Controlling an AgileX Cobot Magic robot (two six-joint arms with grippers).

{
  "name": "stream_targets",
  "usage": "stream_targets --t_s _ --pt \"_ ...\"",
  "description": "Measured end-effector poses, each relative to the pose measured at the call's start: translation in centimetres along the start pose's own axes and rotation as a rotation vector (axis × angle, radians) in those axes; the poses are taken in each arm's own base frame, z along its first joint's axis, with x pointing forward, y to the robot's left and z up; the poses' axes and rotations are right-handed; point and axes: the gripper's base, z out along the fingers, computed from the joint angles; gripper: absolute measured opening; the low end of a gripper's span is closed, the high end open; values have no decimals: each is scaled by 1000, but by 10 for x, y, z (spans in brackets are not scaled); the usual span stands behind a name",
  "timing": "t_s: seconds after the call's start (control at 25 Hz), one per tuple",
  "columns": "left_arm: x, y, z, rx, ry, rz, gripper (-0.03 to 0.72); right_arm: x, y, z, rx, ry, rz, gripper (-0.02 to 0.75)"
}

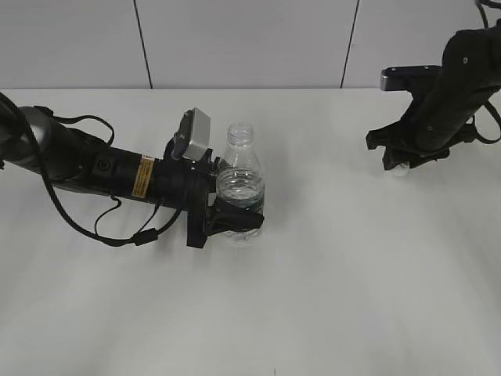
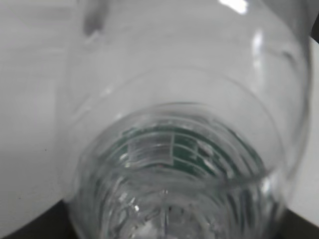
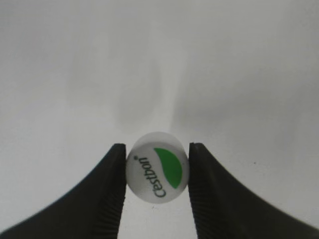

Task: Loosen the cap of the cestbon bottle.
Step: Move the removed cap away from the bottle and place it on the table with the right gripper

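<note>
2 fingers [image 3: 112, 194] flank cap [image 3: 157, 167] | bottle [image 1: 239, 182] uncapped

Legible text: the word "Cestbon" in dark green lettering, beside a green leaf-shaped mark, on the white top of the cap [image 3: 157, 167]. A yellow sticker [image 1: 144, 175] on the left arm carries print too small to read. The bottle's green label [image 2: 179, 149] is illegible.

Left wrist view: cestbon bottle [image 2: 184, 149] fills the lens, blurred — base and neck cut off by the edges; left gripper's fingers partly visible at the bottom corners. Exterior view: cap [image 1: 401, 170] mostly hidden under the right gripper [image 1: 403, 160] — contact with the table unclear. Right arm cut off at the edge.
</note>
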Motion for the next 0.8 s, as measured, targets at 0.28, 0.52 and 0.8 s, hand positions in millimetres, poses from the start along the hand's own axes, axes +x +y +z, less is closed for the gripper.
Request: stream_targets --t_s 0.28,0.52,0.8 --pt "0 0 0 0 0 0 412 6 0 16 -1 35 2 291" --pt "0 0 0 0 0 0 412 11 0 26 -4 62 9 291" --pt "0 0 0 0 0 0 412 12 1 28 -7 69 15 291"
